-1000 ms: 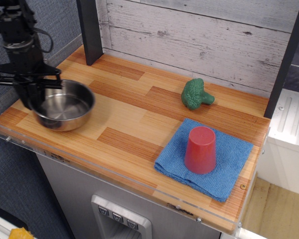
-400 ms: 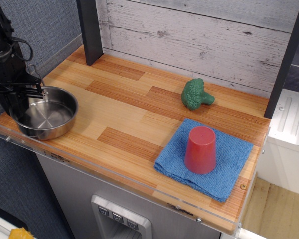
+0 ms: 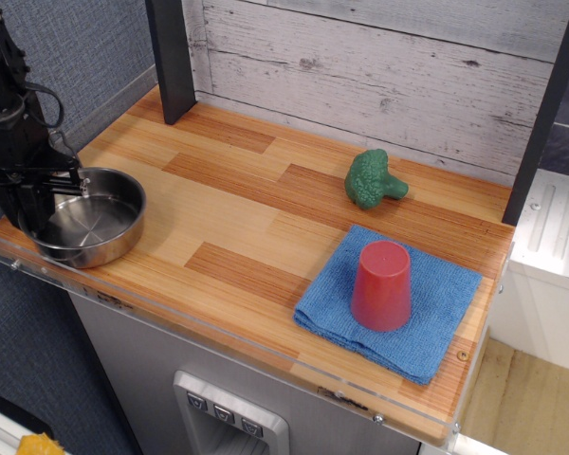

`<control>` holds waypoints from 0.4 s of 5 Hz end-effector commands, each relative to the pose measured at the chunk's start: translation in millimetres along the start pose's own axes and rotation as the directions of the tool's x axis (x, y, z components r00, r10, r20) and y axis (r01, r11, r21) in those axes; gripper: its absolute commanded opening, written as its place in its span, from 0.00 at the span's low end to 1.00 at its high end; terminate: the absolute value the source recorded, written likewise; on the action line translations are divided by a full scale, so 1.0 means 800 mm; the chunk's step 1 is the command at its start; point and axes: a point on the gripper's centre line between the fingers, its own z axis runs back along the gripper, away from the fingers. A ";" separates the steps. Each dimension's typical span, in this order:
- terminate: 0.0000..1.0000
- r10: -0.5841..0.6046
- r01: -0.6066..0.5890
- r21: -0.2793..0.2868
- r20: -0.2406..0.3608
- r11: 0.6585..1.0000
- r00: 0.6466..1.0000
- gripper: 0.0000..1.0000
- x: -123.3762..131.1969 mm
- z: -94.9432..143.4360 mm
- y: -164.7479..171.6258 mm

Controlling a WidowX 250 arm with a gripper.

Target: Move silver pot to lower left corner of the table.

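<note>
The silver pot (image 3: 93, 224), a shallow shiny steel pan, is at the front left corner of the wooden table (image 3: 237, 223), close to its clear plastic rim. My black gripper (image 3: 35, 193) comes down from the upper left, and its fingers clamp the pot's left rim, so it looks shut on the pot. The gripper hides that part of the rim, and the wire handle cannot be made out. I cannot tell whether the pot rests on the wood or hangs just above it.
A green broccoli (image 3: 372, 178) lies at the back right. A red cup (image 3: 381, 284) stands upside down on a blue cloth (image 3: 436, 318) at the front right. A dark post (image 3: 171, 57) stands at the back left, against a grey plank wall.
My gripper has carried the pot left and toward the front, from the left-middle of the table to its front left corner. Over the last half second it moved only slightly.
</note>
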 end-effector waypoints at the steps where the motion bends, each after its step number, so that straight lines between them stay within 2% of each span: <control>1: 0.00 0.083 -0.086 0.054 0.043 0.995 0.996 1.00 0.006 0.023 0.015; 2: 0.00 0.094 -0.098 0.067 0.067 0.993 0.993 1.00 0.005 0.037 0.015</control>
